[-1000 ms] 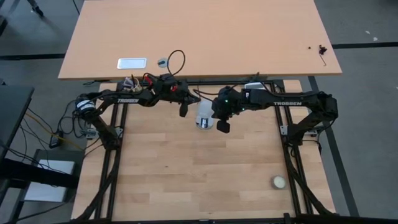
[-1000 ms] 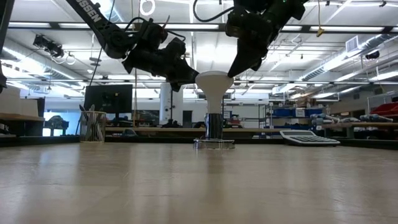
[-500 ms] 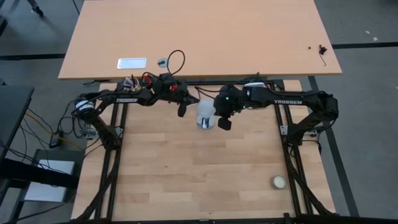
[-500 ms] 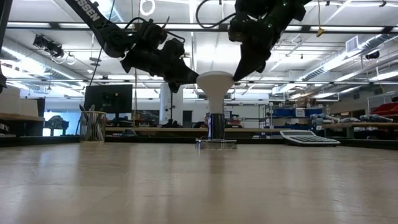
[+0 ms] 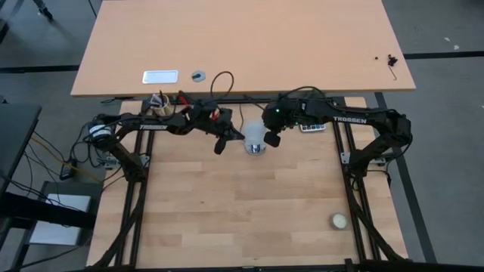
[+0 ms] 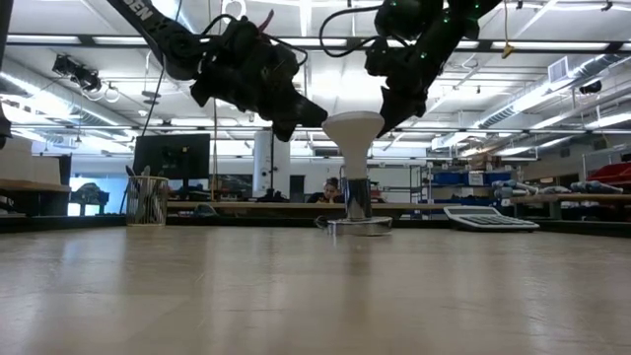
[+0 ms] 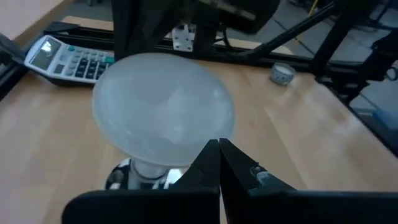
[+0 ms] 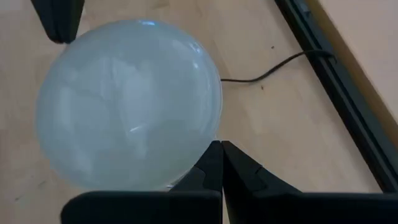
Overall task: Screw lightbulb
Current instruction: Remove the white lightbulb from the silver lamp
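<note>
Because both closed grippers, left (image 6: 308,116) and right (image 6: 386,110), flank the lightbulb (image 6: 353,133) between them ungripped (standing in its socket), a sideways nudge could topple it.

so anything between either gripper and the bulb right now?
Nothing visible. The lightbulb stands upright in its socket, with the left gripper and right gripper flanking its dome, both with jaws shut.

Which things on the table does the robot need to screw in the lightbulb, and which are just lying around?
Needed for the job:
lightbulb
round metal socket under it
left gripper and right gripper, fingers shut, beside the bulb

Just lying about:
small cream-white round tub
calculator
white tray
pencil cup
</note>
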Controlling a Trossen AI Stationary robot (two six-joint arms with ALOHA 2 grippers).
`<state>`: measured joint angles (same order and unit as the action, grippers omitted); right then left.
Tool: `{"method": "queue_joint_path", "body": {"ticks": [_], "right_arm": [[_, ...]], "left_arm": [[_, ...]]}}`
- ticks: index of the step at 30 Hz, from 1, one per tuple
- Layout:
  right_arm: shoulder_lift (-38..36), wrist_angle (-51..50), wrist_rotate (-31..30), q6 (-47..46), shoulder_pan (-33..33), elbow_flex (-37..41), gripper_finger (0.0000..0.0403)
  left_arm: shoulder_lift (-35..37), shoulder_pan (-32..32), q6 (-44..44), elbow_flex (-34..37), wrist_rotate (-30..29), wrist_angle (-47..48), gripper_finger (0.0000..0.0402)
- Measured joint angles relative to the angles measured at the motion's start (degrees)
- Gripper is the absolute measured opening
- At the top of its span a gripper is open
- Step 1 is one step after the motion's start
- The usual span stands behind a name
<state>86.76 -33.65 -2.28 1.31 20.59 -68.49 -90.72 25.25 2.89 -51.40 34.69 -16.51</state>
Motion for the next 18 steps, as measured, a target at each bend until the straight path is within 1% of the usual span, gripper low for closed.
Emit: {"method": "queue_joint_path", "body": {"ticks": [6, 11, 13, 16, 18], "right_arm": [[-3.1, -0.6, 0.1, 0.3, 0.7, 0.0, 0.0009], [-6.1, -1.1, 0.7, 0.3, 0.3, 0.0, 0.0009], [-6.9, -1.6, 3.6, 0.5, -0.4, -0.1, 0.0009], [-6.8, -2.0, 9.8, 1.1, -2.7, -0.1, 0.0009], [-6.1, -2.0, 11.5, 1.6, -4.8, -0.1, 0.0009]], "left_arm": [[1.9, -0.8, 1.3, 0.0, -1.8, 0.0, 0.0000], [3.5, 0.3, 1.3, 0.0, -3.4, -2.1, 0.0000], [3.6, 1.1, 0.6, 0.0, -4.9, -3.2, 0.0000], [3.1, 2.8, -0.1, -0.4, -7.3, -3.4, 0.0000], [2.3, 4.0, -0.5, -0.8, -8.0, -3.3, 0.0000]]}}
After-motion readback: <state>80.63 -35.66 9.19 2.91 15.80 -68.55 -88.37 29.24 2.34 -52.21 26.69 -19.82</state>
